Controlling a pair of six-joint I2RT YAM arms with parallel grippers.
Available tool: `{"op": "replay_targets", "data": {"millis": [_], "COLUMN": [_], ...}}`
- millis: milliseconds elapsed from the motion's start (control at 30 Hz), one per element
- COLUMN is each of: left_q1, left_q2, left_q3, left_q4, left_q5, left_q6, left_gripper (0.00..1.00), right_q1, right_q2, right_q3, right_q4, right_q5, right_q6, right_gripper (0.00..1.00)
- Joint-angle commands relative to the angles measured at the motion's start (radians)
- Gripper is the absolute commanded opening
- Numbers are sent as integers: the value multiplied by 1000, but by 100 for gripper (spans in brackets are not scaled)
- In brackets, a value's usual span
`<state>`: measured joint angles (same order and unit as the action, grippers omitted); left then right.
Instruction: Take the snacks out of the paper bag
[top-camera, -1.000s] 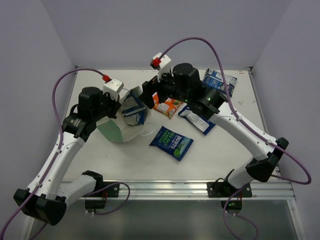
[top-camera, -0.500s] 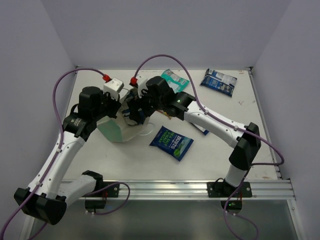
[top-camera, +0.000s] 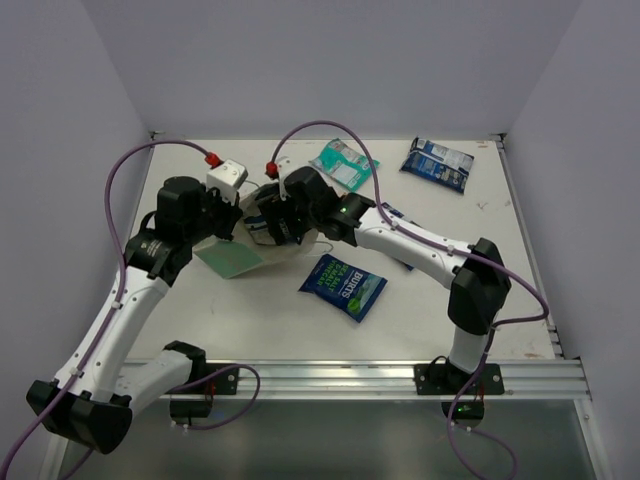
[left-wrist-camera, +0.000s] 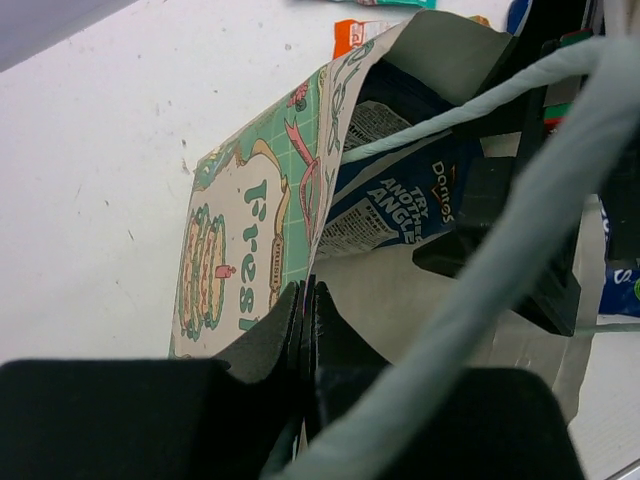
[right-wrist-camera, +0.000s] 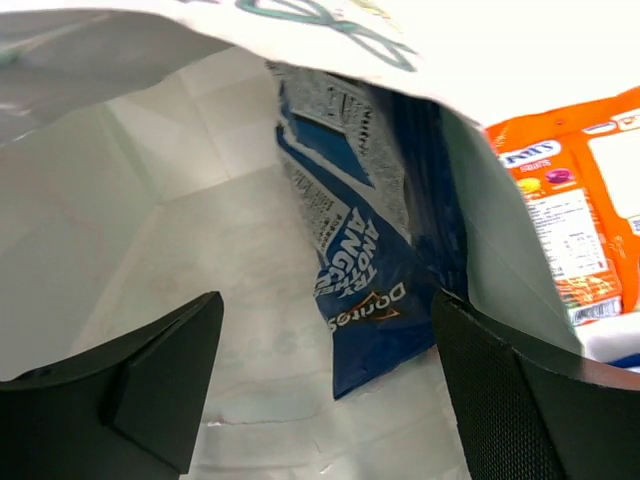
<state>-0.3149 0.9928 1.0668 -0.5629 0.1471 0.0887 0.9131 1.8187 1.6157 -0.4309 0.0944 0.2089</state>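
Observation:
The mint-green paper bag (top-camera: 229, 260) lies tipped with its mouth toward the right. My left gripper (top-camera: 228, 224) is shut on the bag's wall edge (left-wrist-camera: 308, 296), holding the mouth open. My right gripper (top-camera: 268, 224) is open inside the mouth, jaws wide apart (right-wrist-camera: 330, 390). A dark blue Doritos packet (right-wrist-camera: 372, 230) leans on the bag's cream wall just ahead of the right fingers, and also shows in the left wrist view (left-wrist-camera: 395, 205). Outside lie a blue-green packet (top-camera: 343, 285), a teal packet (top-camera: 343, 163), a dark blue packet (top-camera: 438, 163) and an orange packet (right-wrist-camera: 565, 235).
Another dark blue packet (top-camera: 398, 215) is mostly hidden under my right arm. The bag's thin handle (left-wrist-camera: 520, 270) hangs across the left wrist view. The table's back wall is close behind the teal and dark blue packets.
My right arm came down from above the bag and put its open gripper into the bag's mouth. The bag has tipped lower. My left gripper kept its hold.

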Motion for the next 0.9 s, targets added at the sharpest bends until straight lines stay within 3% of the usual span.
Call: {"op": "replay_targets", "data": {"millis": [0, 333, 700, 833, 867], "left_q1": [2, 2, 2, 3, 2], "left_q2": [-17, 12, -3, -17, -20], "left_q3": [-10, -7, -5, -7, -8], "left_q4": [20, 35, 44, 38, 35], "left_q5": [-7, -4, 63, 71, 71], "left_q6": [-14, -30, -17, -10, -6], "left_gripper": [0, 0, 0, 0, 0], "right_q1": [0, 0, -2, -2, -2], "right_q2": [-73, -125, 76, 136, 137], "right_q3": [3, -19, 38, 59, 62], "right_q4": [40, 63, 129, 167, 175], "right_q5": [91, 150, 13, -2, -4], "right_q6": [29, 17, 29, 24, 15], "right_gripper": [88, 88, 87, 78, 62]}}
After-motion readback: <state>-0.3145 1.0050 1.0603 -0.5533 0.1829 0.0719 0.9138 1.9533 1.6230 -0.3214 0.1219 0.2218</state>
